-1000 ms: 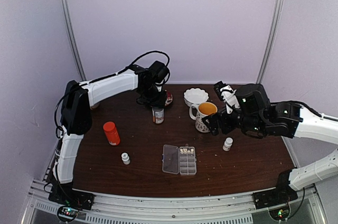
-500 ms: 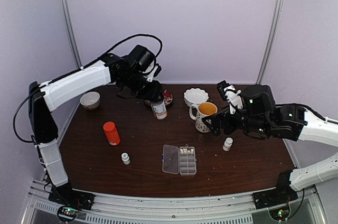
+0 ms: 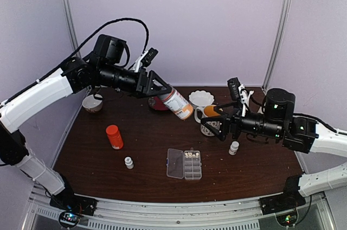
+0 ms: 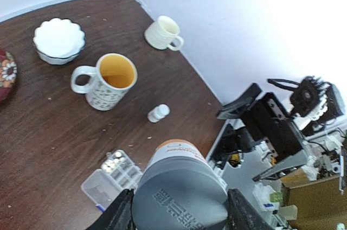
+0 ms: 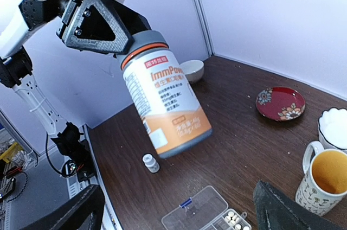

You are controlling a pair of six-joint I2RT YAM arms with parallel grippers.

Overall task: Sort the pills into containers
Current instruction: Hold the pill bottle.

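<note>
Left hand [image 3: 160,90]: I am gripping the grey-capped bottle [image 3: 178,103] at its cap end, one finger on each side of the cap. The bottle is hanging clear of the desk [image 3: 141,148] and tilting, with its orange-and-white base pointing down and away from this hand, toward the right hand [image 3: 217,123].

Right hand: I am holding its fingers spread wide with nothing between them. It is hovering above the desk, facing the tilted bottle. The mug [image 4: 108,81] is standing close beside its fingers, and a small white bottle [image 3: 233,147] is standing just nearer the arm bases than this hand.

The pill box [image 3: 185,164] is lying on the desk, nearer the arm bases than both hands, to the left of the right hand and below the raised bottle. Its clear lid is lying open flat. The pills [image 3: 191,154] are sitting together in the end cell closest to the two hands. The other cells are too small for me to read.
</note>
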